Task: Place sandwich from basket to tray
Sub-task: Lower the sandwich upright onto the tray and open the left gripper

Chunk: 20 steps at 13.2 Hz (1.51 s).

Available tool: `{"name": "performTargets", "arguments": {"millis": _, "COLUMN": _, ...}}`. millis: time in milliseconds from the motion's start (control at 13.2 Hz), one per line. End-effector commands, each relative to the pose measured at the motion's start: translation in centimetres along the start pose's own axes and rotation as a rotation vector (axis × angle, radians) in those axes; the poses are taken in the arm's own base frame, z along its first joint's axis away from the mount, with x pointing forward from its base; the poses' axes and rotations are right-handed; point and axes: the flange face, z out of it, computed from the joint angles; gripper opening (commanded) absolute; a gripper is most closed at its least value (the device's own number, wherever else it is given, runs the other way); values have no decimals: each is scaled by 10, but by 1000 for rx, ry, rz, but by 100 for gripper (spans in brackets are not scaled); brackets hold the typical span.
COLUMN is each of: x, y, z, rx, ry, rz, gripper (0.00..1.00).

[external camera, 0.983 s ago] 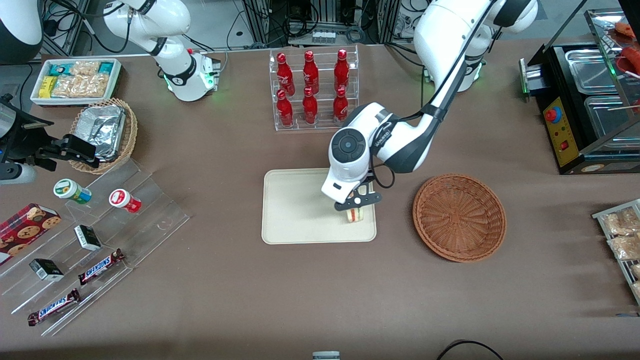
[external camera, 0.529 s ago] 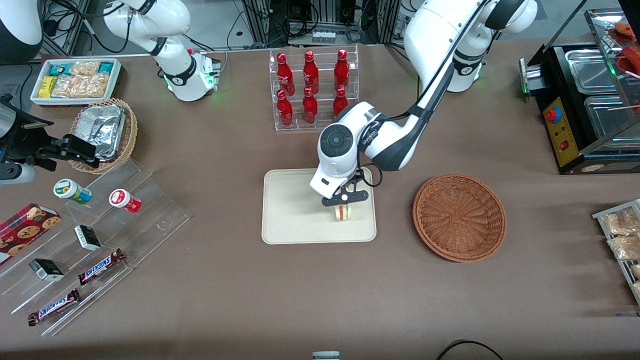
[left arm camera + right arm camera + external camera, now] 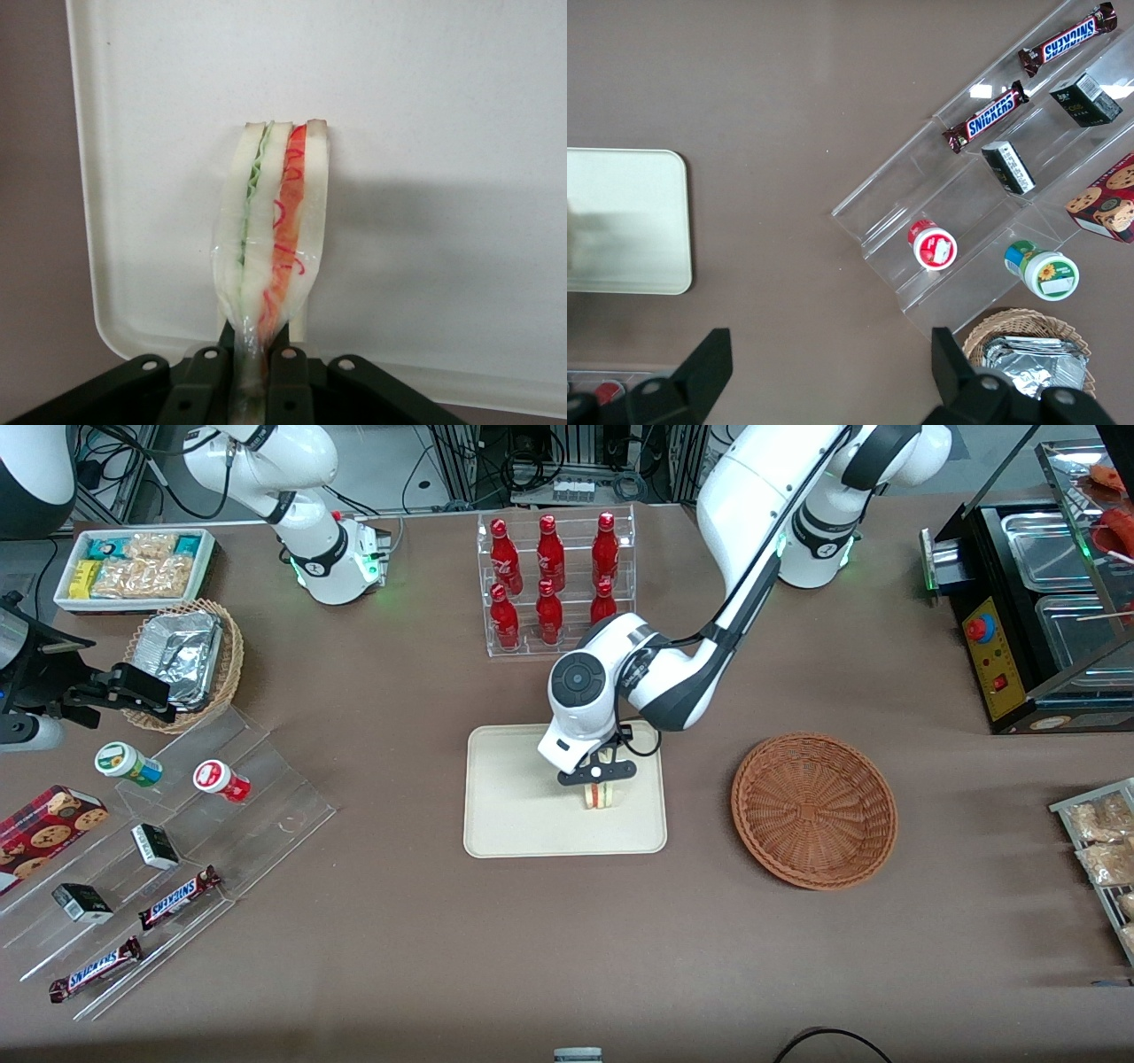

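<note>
The sandwich is a wrapped wedge of white bread with green and red filling; its cut edge shows in the left wrist view. My left gripper is shut on its wrapped end and holds it upright over the cream tray, near the tray's middle. In the left wrist view the gripper pinches the wrapper over the tray. Whether the sandwich touches the tray I cannot tell. The reddish-brown basket stands empty beside the tray, toward the working arm's end.
A clear rack of red bottles stands farther from the front camera than the tray. A stepped acrylic display with snack bars, cups and boxes and a tan basket with foil lie toward the parked arm's end. A black food warmer stands at the working arm's end.
My left gripper has carried the sandwich sideways across the tray, away from the basket, and slightly farther from the front camera.
</note>
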Motion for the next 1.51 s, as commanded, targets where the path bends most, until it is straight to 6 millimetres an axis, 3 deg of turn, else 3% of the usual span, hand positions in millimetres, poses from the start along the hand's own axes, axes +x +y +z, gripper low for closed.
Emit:
{"name": "performTargets", "arguments": {"millis": 0, "x": -5, "y": 10, "z": 2, "rx": 0, "ry": 4, "rz": 16, "gripper": 9}}
{"name": "performTargets", "arguments": {"millis": 529, "x": -2, "y": 14, "z": 0, "rx": -25, "ry": 25, "rz": 19, "gripper": 10}}
{"name": "performTargets", "arguments": {"millis": 605, "x": -1, "y": 14, "z": 0, "rx": -26, "ry": 28, "rz": 19, "gripper": 15}}
{"name": "performTargets", "arguments": {"millis": 681, "x": -1, "y": 13, "z": 0, "rx": -24, "ry": 30, "rz": 20, "gripper": 52}}
{"name": "performTargets", "arguments": {"millis": 756, "x": -1, "y": 13, "z": 1, "rx": -20, "ry": 33, "rz": 26, "gripper": 100}}
{"name": "performTargets", "arguments": {"millis": 1134, "x": 6, "y": 7, "z": -18, "rx": -30, "ry": 48, "rz": 20, "gripper": 100}}
{"name": "performTargets", "arguments": {"millis": 1437, "x": 3, "y": -18, "z": -99, "rx": -32, "ry": 71, "rz": 17, "gripper": 100}}
